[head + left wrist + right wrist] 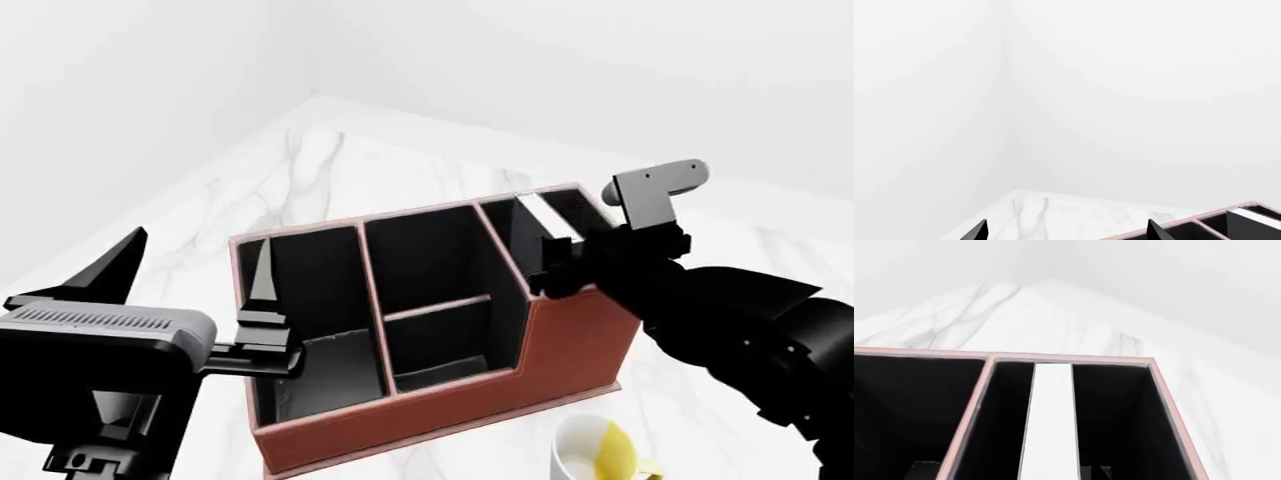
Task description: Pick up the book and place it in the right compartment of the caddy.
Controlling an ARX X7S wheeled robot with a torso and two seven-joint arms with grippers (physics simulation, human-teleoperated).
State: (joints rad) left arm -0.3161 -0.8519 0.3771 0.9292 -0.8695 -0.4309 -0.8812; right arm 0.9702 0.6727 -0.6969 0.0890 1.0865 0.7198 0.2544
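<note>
The reddish-brown caddy [441,400] stands on the white marble table. The book [541,212] stands inside the right compartment [507,255], its white page edges up at about rim level. My right gripper [561,270] is at the near end of that compartment and appears shut on the book. In the right wrist view the book [1051,420] runs down the middle of the right compartment [1114,415]; the fingers do not stand out against the black lining. My left gripper [194,275] is open and empty at the caddy's left wall. It also shows in the left wrist view [1067,235], with the book [1247,227] at the edge.
A yellow mug with white interior [601,455] stands on the table in front of the caddy's right end. The table [307,160] ends in a corner at the far side, against white walls. The caddy's rim [1174,222] shows low in the left wrist view.
</note>
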